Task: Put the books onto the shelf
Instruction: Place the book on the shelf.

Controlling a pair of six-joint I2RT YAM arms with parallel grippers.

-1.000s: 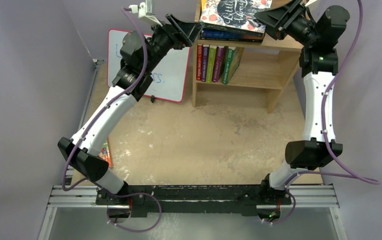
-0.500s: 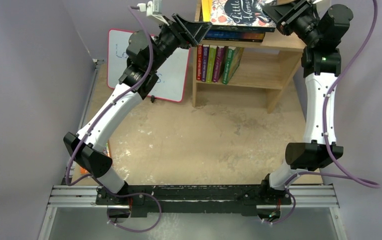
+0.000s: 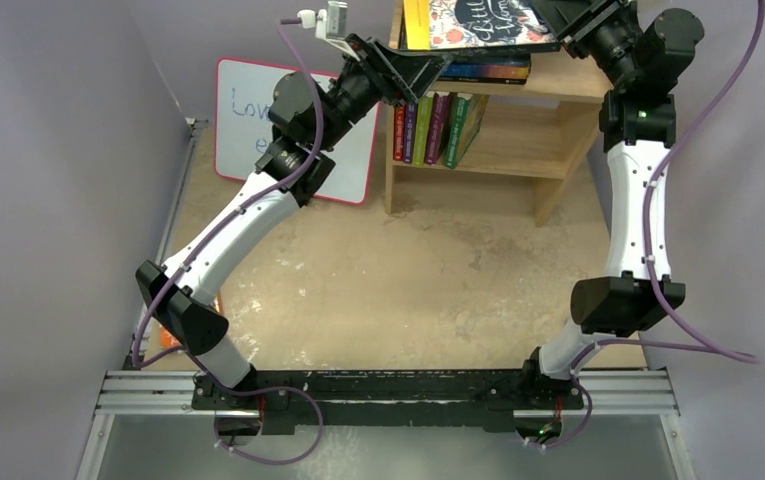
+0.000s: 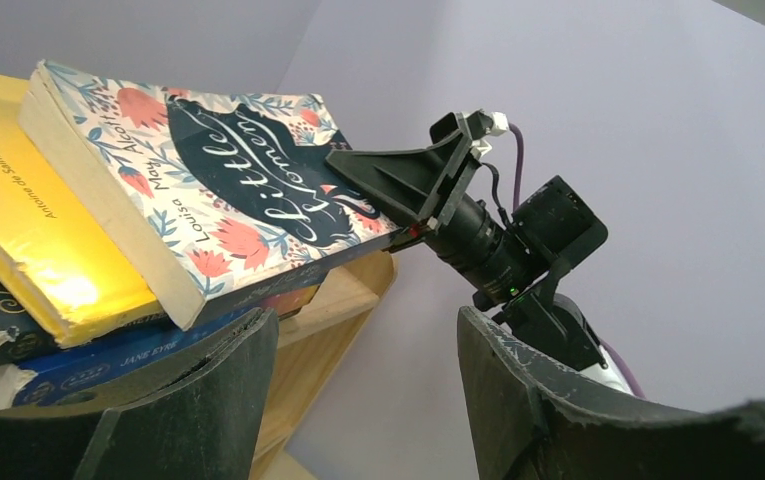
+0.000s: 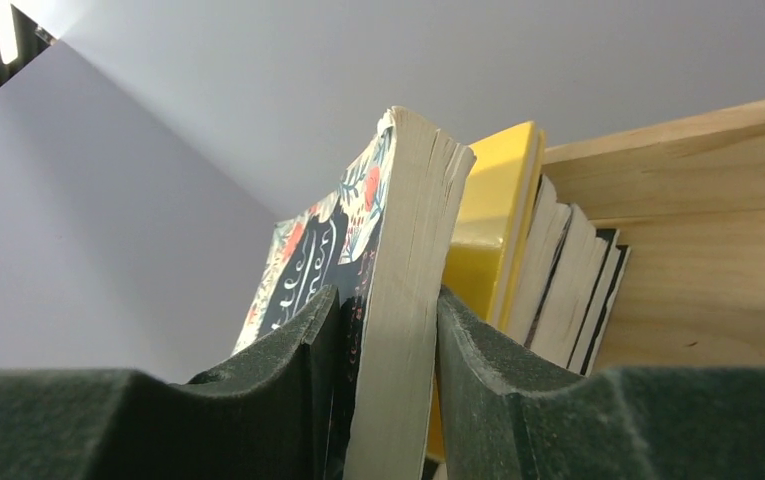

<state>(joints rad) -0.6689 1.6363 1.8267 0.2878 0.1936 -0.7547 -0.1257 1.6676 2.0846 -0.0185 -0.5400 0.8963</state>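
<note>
Light wood all round the work: the shelf (image 3: 558, 85), two tiers, far side of the table (image 3: 408, 290). Floral cover, "Little Women" (image 4: 228, 190), clamped at one short end between the two fingers of the right gripper (image 5: 386, 350), one finger flat on the cover, the other on the back, page block squeezed between. Tilted up off the stack at the clamped end, lower at the other end. Directly behind that book from the right jaws, a yellow paperback (image 5: 493, 215); beyond it, more page edges and the wooden panel of the shelf. Under the yellow one, a dark blue "Jane Eyre" (image 4: 128, 350), all stacked flat on the top tier.

Left gripper (image 4: 358, 370) hung just below and beside the stack with jaws well apart, nothing between them, one finger near the blue book's corner but whether touching, could not tell. Straight ahead through that gap, the right gripper biting the floral cover's far edge.

On the lower tier, stood upright, a row of upright books (image 3: 436, 125): red, green and purple spines, the last green one leaning. Left of the shelf, propped against the wall, a pink-edged whiteboard (image 3: 248, 115).
</note>
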